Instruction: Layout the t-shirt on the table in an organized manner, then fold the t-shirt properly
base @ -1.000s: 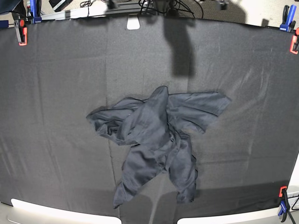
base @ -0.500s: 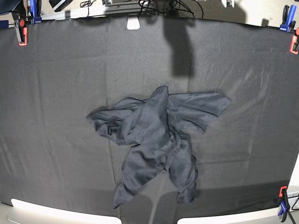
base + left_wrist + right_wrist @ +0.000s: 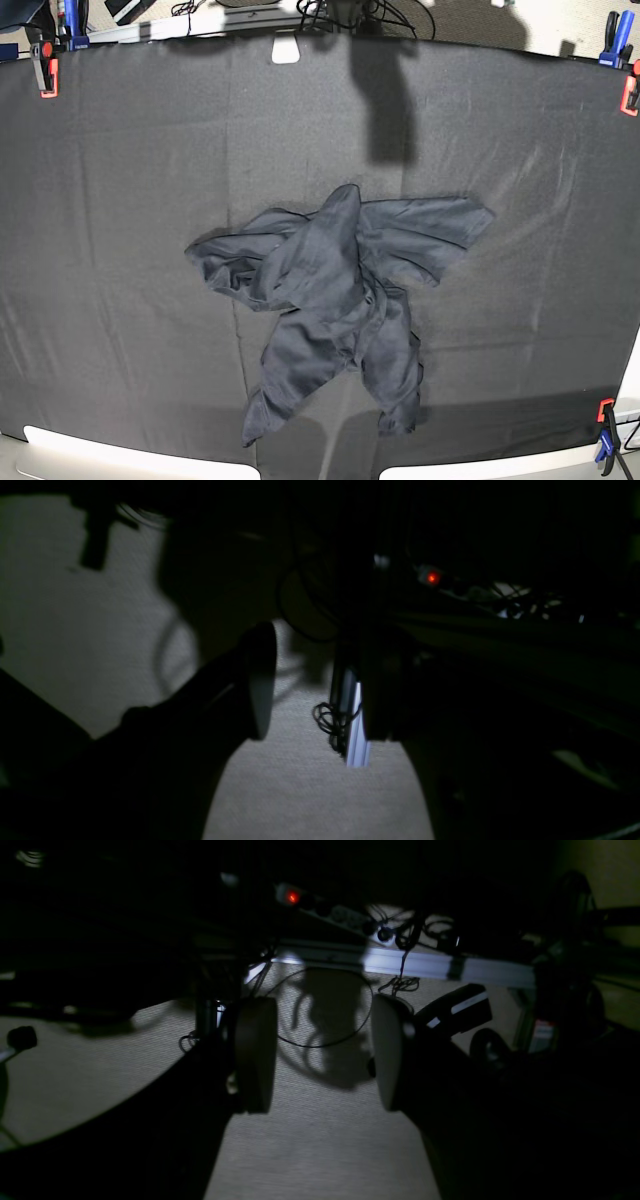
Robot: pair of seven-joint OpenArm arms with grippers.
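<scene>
Right pincer [image 3: 324, 1055]: my jaws stand wide apart, holding nothing, over pale floor.
T-shirt [image 3: 335, 300]: crumpled mid-table [image 3: 120, 200], untouched.
Left pincer [image 3: 320, 690]: mine gapes too, grasping nothing; far finger lost in shadow.

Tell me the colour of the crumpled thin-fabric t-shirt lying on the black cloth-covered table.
Dark charcoal-navy, slightly shiny, plain: the crumpled thin-fabric t-shirt shows best in the base view.
</scene>
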